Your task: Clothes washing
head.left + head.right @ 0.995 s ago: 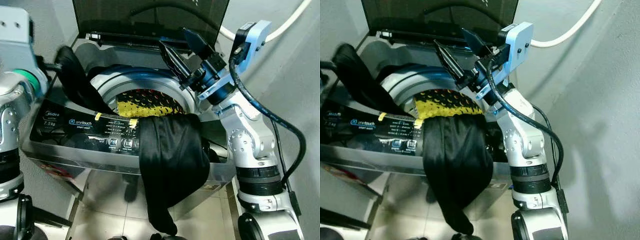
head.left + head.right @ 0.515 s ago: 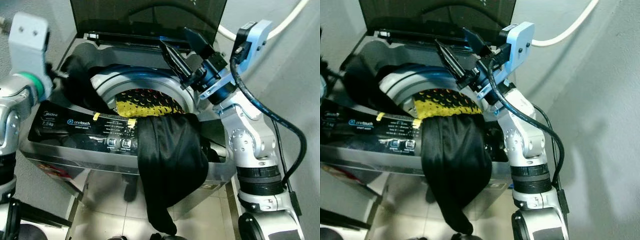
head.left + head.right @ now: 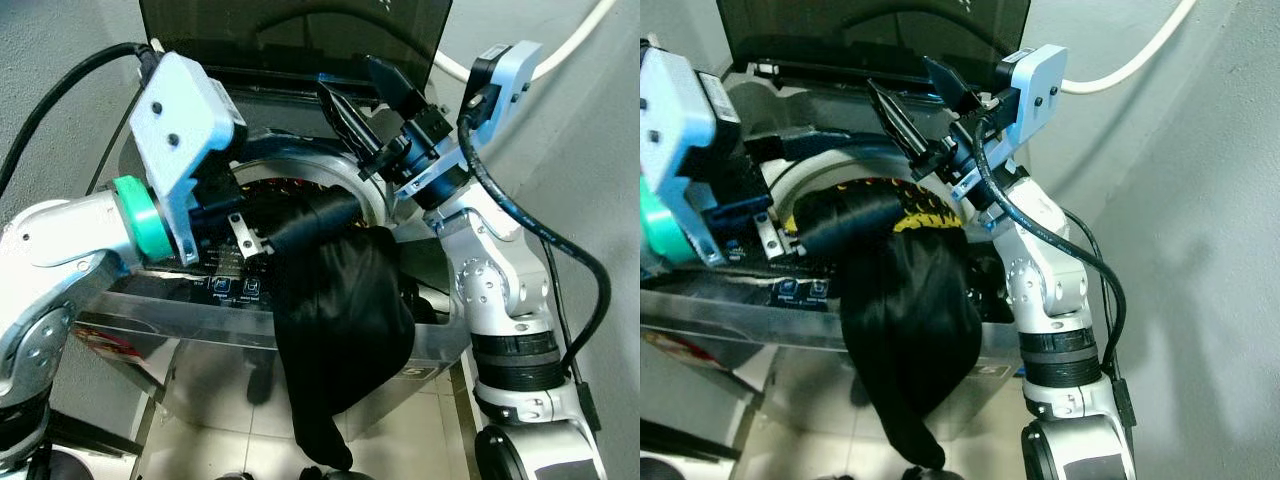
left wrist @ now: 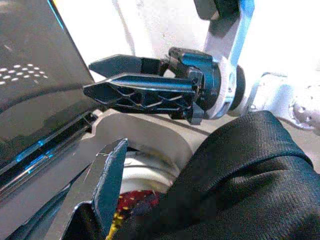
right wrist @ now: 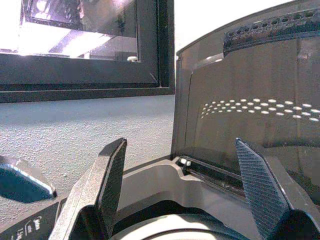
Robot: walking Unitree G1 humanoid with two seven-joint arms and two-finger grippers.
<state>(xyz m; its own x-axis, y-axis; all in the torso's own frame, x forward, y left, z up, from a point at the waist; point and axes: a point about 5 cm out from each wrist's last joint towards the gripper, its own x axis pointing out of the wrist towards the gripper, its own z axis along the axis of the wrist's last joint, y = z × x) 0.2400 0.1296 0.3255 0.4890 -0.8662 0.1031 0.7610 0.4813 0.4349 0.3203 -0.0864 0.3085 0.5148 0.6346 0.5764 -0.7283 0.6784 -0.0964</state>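
Left gripper (image 3: 262, 238): jaws open, black shiny cloth (image 3: 340, 300) draped over one finger, over grey top-load washing machine (image 3: 420, 330) rim.
Right gripper (image 3: 365, 95): jaws wide open, empty, far side above drum.

**Black garment draped over an open top-loading washer**

A top-loading washing machine (image 3: 150, 310) stands with its dark lid (image 3: 290, 35) raised. A black garment (image 3: 340, 320) hangs over the front rim, trailing toward the floor. A yellow-and-black patterned cloth (image 3: 925, 215) lies inside the drum.
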